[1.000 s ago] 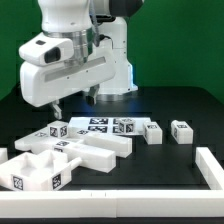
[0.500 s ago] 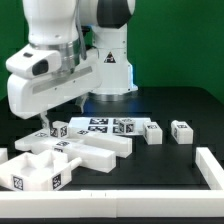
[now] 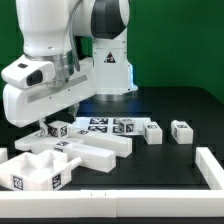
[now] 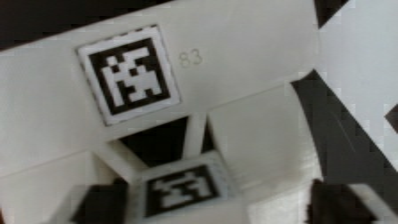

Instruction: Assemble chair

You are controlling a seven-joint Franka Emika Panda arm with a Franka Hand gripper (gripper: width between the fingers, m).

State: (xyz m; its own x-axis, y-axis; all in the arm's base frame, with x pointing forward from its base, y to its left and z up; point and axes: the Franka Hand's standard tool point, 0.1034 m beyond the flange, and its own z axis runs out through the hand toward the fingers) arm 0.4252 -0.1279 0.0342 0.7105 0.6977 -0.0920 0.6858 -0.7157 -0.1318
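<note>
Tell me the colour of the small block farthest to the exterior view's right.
White block with black-and-white marker pattern; clearest in the exterior view.

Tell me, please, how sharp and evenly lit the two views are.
Exterior view: evenly lit and fairly sharp, the white parts bright against the black table, with a pale bluish sheen on the table behind the arm. Wrist view: very close and soft; the large tag is readable, the smaller tag is blurrier.

White chair parts (image 3: 97, 150) on black table (image 3: 192, 108)
</note>
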